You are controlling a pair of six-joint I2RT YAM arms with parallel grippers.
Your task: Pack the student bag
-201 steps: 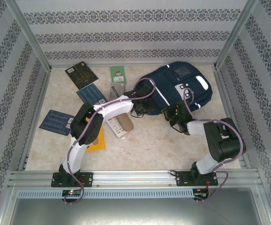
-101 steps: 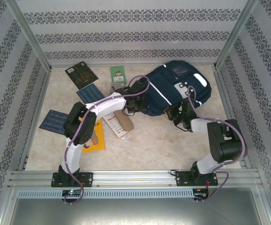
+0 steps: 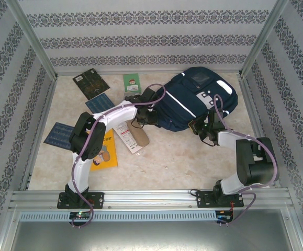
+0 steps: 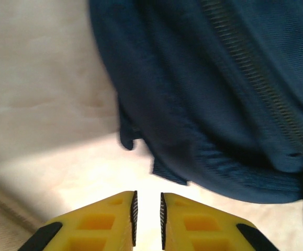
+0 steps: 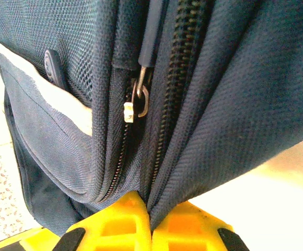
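The student bag [image 3: 190,99], navy with white stripes and grey patches, lies at the back right of the table. My right gripper [image 3: 202,127] is at its near edge. In the right wrist view the right gripper [image 5: 151,203] is shut on a fold of the student bag [image 5: 245,104] beside a zipper, and a metal zipper pull [image 5: 136,102] hangs just above. My left gripper [image 3: 145,114] sits at the bag's left side. In the left wrist view the left gripper [image 4: 148,196] is narrowly open over bare table with nothing between its fingers, a little short of the bag's hem [image 4: 193,104].
Left of the bag lie a green booklet [image 3: 132,82], a dark patterned book [image 3: 91,83], two blue books [image 3: 103,104] [image 3: 61,135], a yellow book [image 3: 105,151] and a brown and white box [image 3: 134,137]. Frame posts and patterned walls surround the table [image 3: 182,157].
The right gripper has moved slightly to the right with the bag's edge in it. The left gripper has moved left at the bag's side.
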